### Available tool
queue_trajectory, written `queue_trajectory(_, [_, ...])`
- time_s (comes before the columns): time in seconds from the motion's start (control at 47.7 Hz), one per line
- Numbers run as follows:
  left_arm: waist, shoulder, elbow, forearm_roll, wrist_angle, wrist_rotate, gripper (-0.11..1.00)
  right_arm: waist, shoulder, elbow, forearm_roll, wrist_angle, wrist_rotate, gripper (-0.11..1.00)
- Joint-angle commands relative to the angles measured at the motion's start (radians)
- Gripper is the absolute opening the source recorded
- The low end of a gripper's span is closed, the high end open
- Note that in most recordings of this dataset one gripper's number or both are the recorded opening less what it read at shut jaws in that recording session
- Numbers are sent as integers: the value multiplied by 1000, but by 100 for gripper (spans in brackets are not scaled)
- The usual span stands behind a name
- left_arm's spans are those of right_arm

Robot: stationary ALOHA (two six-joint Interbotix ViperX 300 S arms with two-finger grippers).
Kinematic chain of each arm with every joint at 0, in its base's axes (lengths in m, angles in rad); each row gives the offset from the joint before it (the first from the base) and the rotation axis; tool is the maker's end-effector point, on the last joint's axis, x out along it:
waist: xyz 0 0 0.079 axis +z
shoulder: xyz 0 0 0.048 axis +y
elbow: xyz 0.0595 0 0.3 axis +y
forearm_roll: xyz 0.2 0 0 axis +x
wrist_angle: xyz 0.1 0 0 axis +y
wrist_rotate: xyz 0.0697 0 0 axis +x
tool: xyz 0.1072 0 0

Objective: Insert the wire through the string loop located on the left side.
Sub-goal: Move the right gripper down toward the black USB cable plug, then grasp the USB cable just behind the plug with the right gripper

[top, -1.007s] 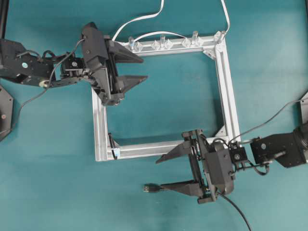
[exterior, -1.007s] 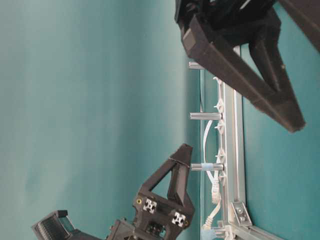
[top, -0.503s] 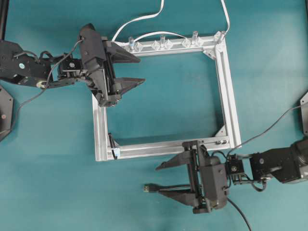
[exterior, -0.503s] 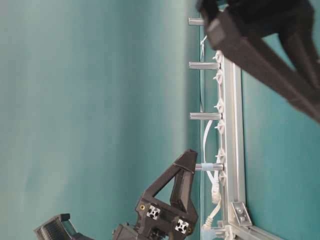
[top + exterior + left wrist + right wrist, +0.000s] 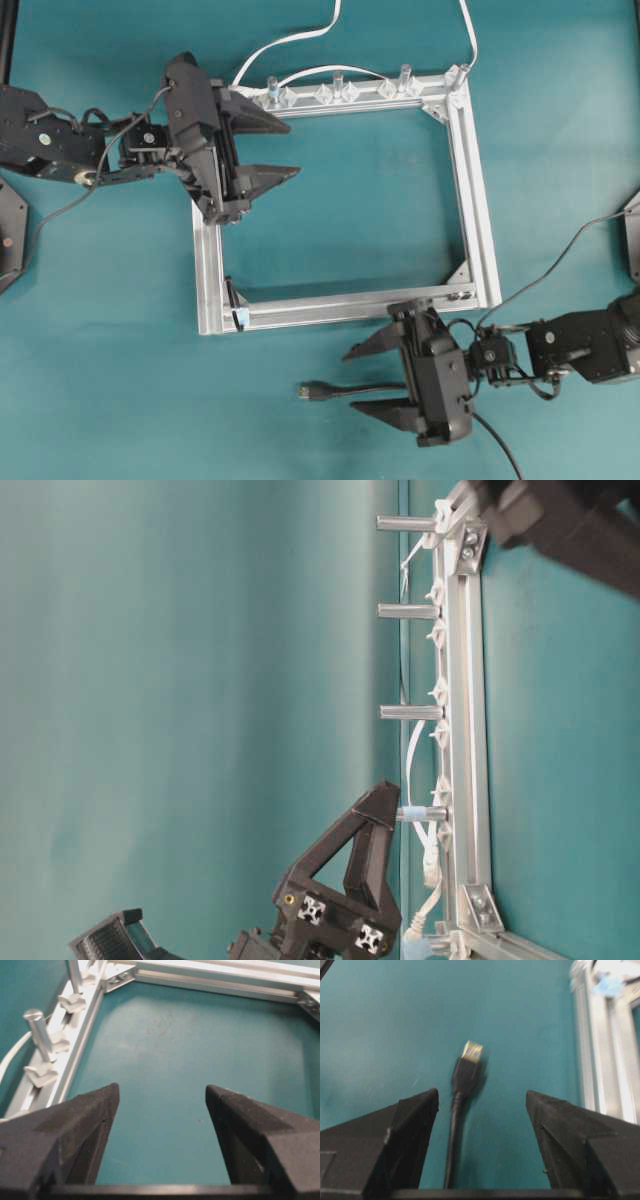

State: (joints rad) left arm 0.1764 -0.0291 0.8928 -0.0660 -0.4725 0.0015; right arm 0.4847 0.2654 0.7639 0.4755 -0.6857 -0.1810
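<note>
Wire (image 5: pixel 465 1080) plug's metal tip, clear only from right wrist.

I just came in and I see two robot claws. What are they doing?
The right gripper hangs open over a long thin black wire lying on the teal table, its plug beyond the fingertips and not pinched yet. The left gripper waits open over the top-left corner of the square silver metal frame. The tiny dark string loop stands at the frame's lower-left corner, with nothing through it so far.
</note>
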Motion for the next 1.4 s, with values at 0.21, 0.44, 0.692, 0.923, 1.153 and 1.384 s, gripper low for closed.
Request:
queue_trajectory(0.21, [-37, -21, -6, 3, 12, -2, 75, 11, 46, -75, 2, -9, -2, 75])
queue_trajectory(0.44, [-41, -21, -6, 3, 34, 2, 75, 11, 107, -117, 18, -3, -2, 75])
queue_trajectory(0.692, [-41, -21, -3, 3, 34, 3, 75, 11, 118, -106, 69, -3, -2, 75])
queue_trajectory(0.923, [-43, -23, -2, 3, 34, -3, 75, 11, 118, -100, 75, 38, -2, 75])
queue_trajectory(1.153, [-44, -23, -2, 3, 34, -3, 75, 14, 118, -100, 75, 48, -2, 66])
queue_trajectory(1.384, [-46, -23, -2, 3, 34, -3, 75, 14, 118, -100, 103, 133, -2, 10])
